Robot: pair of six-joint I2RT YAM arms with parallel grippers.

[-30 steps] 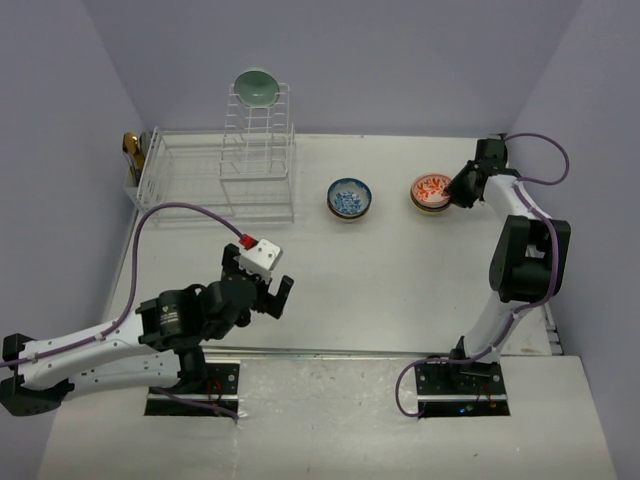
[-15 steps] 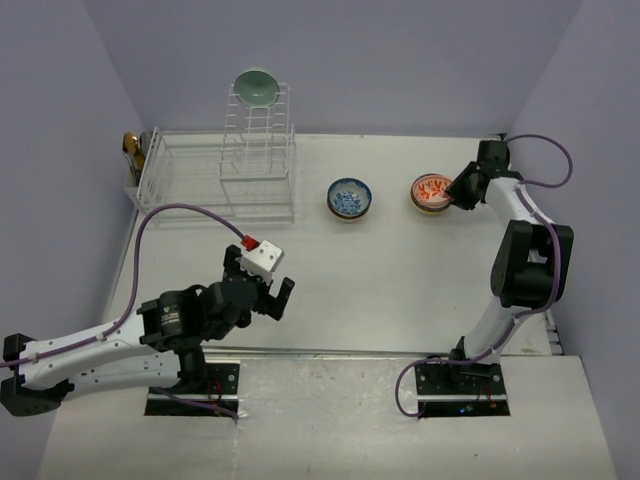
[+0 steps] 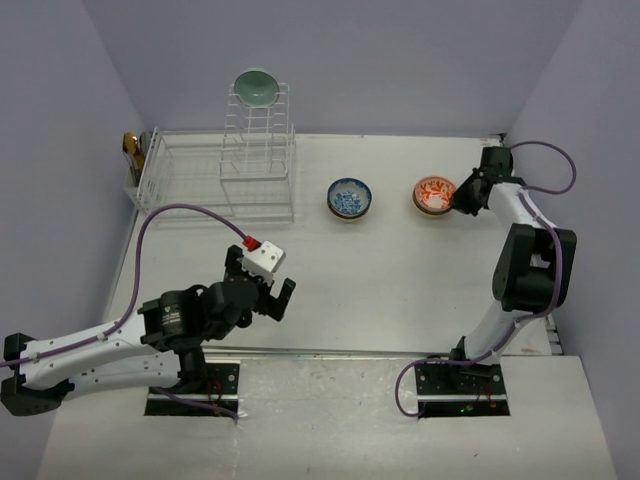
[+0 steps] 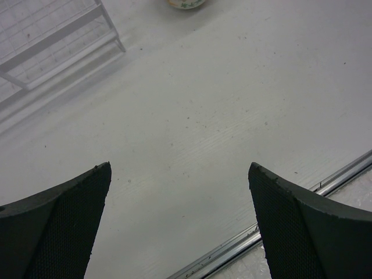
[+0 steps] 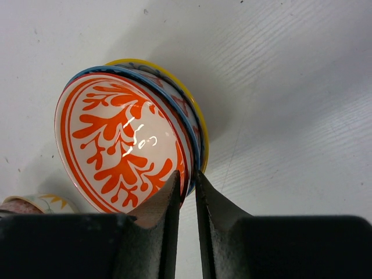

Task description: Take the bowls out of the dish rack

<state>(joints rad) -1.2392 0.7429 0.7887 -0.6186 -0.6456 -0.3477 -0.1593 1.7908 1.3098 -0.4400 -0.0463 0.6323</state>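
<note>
A pale green bowl [image 3: 256, 87] sits on top of the tall tower of the white wire dish rack [image 3: 200, 182]. An orange-patterned bowl [image 3: 434, 194] [image 5: 116, 139] lies nested on other bowls with blue and yellow rims [image 5: 200, 136]. My right gripper [image 3: 460, 198] [image 5: 187, 174] is at its right rim. Its jaws are almost together, with one tip over the bowl's inside and the other outside. Whether they pinch the rim is unclear. A blue-patterned bowl [image 3: 350, 198] stands mid-table. My left gripper [image 3: 258, 286] [image 4: 179, 167] hangs open over bare table near the front.
A golden-brown object [image 3: 131, 148] hangs at the rack's left end. The rack's basket corner [image 4: 52, 35] shows at the upper left of the left wrist view. A metal rail [image 4: 279, 215] runs along the table's near edge. Purple walls close in on three sides.
My right gripper has drawn back a little to the right and its jaws have narrowed. The orange bowl now shows whole and flat. The left arm has not moved.
</note>
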